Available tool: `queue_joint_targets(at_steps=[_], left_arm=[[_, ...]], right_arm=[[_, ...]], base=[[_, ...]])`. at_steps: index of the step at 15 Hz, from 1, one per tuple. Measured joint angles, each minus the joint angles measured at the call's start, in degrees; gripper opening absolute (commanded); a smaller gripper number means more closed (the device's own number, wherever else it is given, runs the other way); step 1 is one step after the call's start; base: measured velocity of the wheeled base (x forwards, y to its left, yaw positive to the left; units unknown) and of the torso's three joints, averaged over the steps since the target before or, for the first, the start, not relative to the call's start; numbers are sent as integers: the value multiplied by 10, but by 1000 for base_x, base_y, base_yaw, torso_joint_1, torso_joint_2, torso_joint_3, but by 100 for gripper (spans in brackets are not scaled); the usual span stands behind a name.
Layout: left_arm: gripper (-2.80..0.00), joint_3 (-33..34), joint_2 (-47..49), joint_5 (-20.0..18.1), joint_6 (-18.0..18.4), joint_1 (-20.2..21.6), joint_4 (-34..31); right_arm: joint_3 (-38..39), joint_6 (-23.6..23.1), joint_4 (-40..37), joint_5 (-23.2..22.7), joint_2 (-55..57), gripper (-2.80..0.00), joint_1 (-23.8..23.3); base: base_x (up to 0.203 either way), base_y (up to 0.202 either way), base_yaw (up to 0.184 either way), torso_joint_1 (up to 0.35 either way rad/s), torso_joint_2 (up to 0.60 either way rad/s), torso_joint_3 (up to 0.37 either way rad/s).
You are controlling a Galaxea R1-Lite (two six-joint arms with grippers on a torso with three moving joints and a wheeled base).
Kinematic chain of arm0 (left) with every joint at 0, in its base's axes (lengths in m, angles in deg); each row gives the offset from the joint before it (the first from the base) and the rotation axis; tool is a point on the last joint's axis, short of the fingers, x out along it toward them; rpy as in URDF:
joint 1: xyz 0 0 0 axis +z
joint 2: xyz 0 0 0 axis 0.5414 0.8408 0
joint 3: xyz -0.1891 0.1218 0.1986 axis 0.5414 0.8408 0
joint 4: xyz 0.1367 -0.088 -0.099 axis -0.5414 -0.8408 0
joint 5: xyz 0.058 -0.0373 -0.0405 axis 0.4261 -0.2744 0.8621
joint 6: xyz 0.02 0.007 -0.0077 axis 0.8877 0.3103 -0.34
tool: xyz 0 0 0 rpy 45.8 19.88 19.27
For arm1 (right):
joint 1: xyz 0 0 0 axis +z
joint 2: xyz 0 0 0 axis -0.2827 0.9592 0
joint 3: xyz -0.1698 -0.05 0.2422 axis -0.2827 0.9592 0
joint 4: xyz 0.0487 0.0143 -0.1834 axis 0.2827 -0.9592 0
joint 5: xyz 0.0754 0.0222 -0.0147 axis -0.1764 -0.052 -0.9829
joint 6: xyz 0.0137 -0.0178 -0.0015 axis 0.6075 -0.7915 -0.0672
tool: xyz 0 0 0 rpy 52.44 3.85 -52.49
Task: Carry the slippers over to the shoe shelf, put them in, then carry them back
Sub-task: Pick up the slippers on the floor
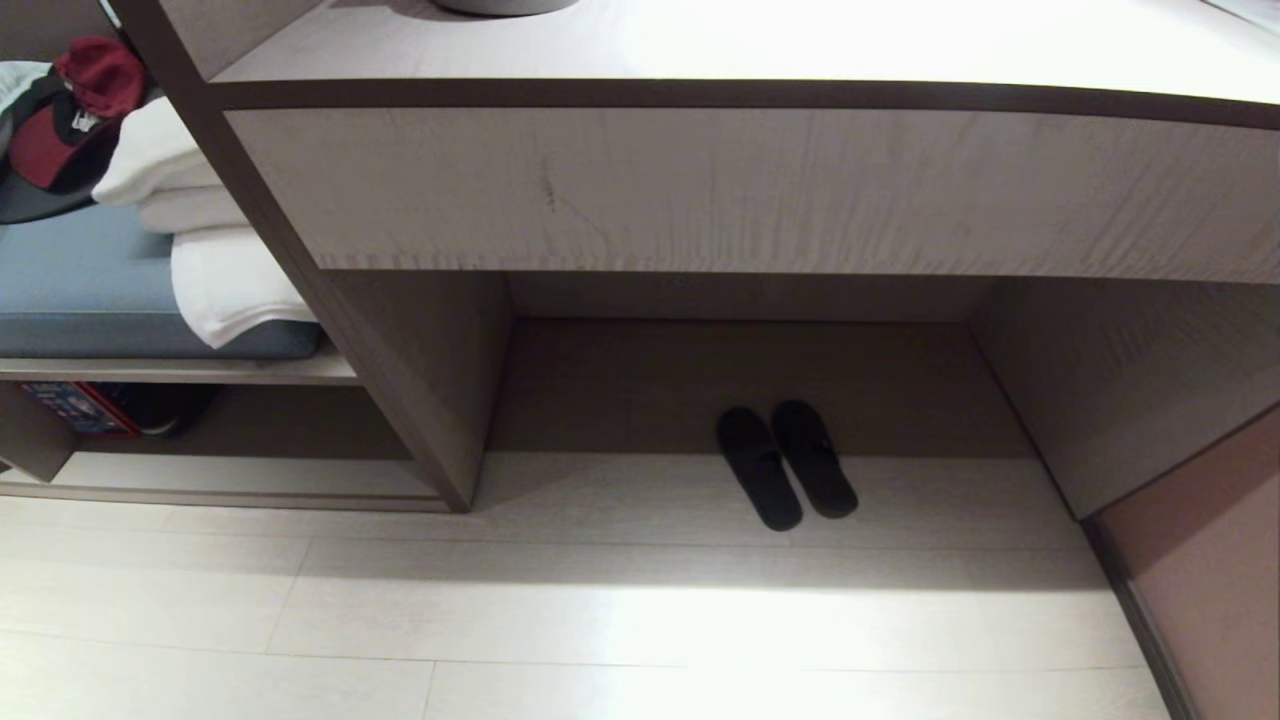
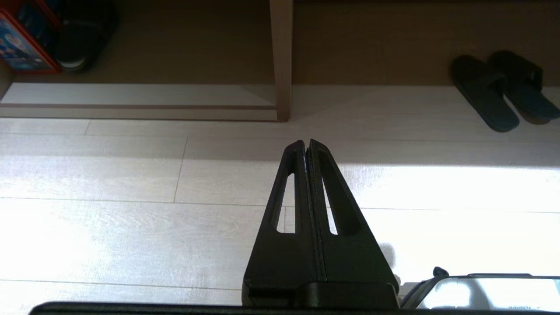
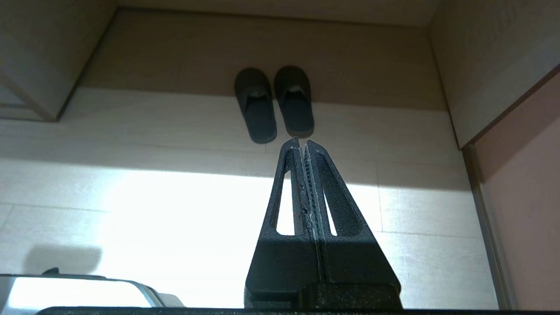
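Note:
The dark slippers (image 1: 785,465) lie side by side on the pale floor, toes pointing into the knee recess of the desk. In the right wrist view the slippers (image 3: 273,103) sit just beyond my right gripper (image 3: 302,141), which is shut and empty, well short of them. My left gripper (image 2: 306,142) is also shut and empty over bare floor, with the slippers (image 2: 503,92) far off to one side. The shoe shelf (image 1: 250,470) is the low cubby left of the desk's side panel; the shoe shelf (image 2: 131,94) also shows in the left wrist view. Neither arm appears in the head view.
A chunky black shoe (image 2: 81,39) and a red-and-blue box (image 2: 22,48) stand at the shelf's far left end. Above it, folded white towels (image 1: 200,240) and a red cap (image 1: 70,120) rest on a blue cushion. A pinkish wall (image 1: 1210,560) closes the right side.

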Motion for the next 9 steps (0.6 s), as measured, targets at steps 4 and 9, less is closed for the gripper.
queue_joint_targets(at_steps=[4, 9], left_arm=[[-280, 0, 0, 0, 0, 0, 0], [-280, 0, 0, 0, 0, 0, 0]], right_arm=[[0, 0, 0, 0, 0, -280, 0], [0, 0, 1, 0, 0, -280, 0]], base=[[0, 0, 0, 5, 3, -198], [0, 0, 0, 1, 3, -196]])
